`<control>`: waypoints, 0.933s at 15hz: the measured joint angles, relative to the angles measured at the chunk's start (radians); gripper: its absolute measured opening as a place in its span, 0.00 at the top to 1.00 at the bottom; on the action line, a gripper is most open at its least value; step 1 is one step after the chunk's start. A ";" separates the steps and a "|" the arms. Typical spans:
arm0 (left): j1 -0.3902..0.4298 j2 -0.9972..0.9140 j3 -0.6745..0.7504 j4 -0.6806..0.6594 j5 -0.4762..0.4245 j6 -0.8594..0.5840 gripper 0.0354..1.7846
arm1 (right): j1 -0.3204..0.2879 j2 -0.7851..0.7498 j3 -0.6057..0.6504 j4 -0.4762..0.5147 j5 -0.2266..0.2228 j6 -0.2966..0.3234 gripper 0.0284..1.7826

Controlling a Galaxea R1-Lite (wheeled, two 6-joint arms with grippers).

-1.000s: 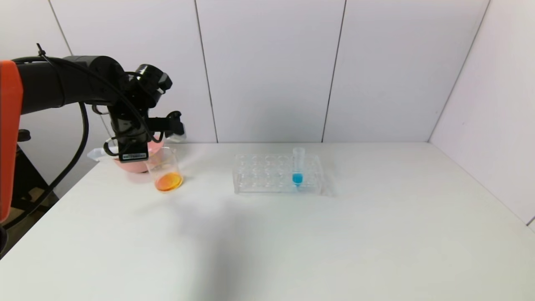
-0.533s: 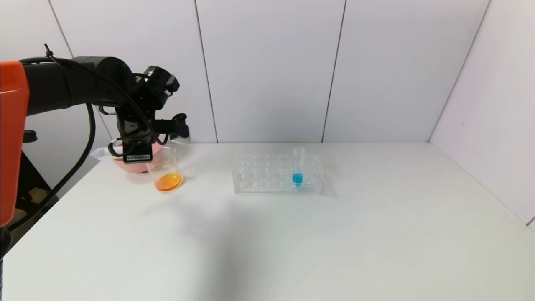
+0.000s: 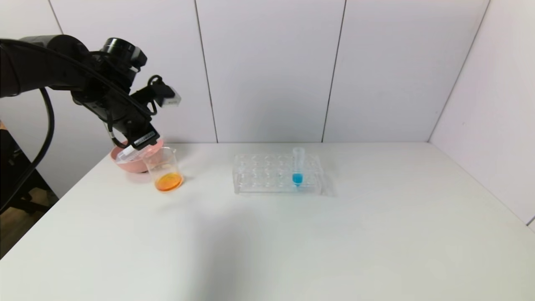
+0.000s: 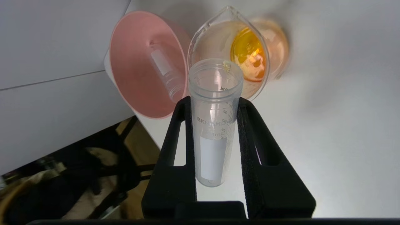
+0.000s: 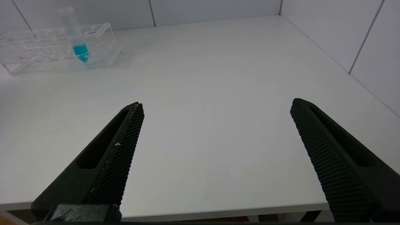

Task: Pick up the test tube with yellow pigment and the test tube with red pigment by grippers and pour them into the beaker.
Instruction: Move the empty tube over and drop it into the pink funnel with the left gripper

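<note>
My left gripper (image 3: 137,146) is shut on an empty clear test tube (image 4: 215,81); no pigment is left in it, so I cannot tell which tube it was. In the head view this tube (image 3: 126,154) tilts mouth-up in front of the pink bowl (image 3: 119,161), just left of the beaker (image 3: 165,169). The beaker (image 4: 275,47) holds orange liquid at its bottom. A second empty tube (image 4: 165,72) lies inside the pink bowl (image 4: 134,93). My right gripper (image 5: 215,106) is open and empty, low at the table's front edge.
A clear tube rack (image 3: 278,177) stands at mid-table with one blue-tipped tube (image 3: 297,165) upright in it; both show in the right wrist view, the rack (image 5: 37,50) and the blue tube (image 5: 76,34). The table's left edge is just beyond the bowl.
My left arm has risen and its wrist has turned. The held tube, which stuck out sideways to the left, now slants mouth-up in front of the pink bowl.
</note>
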 joint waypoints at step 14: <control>0.164 -0.571 1.201 -1.207 -0.166 -0.785 0.78 | 0.000 0.000 0.000 0.000 0.000 0.000 0.04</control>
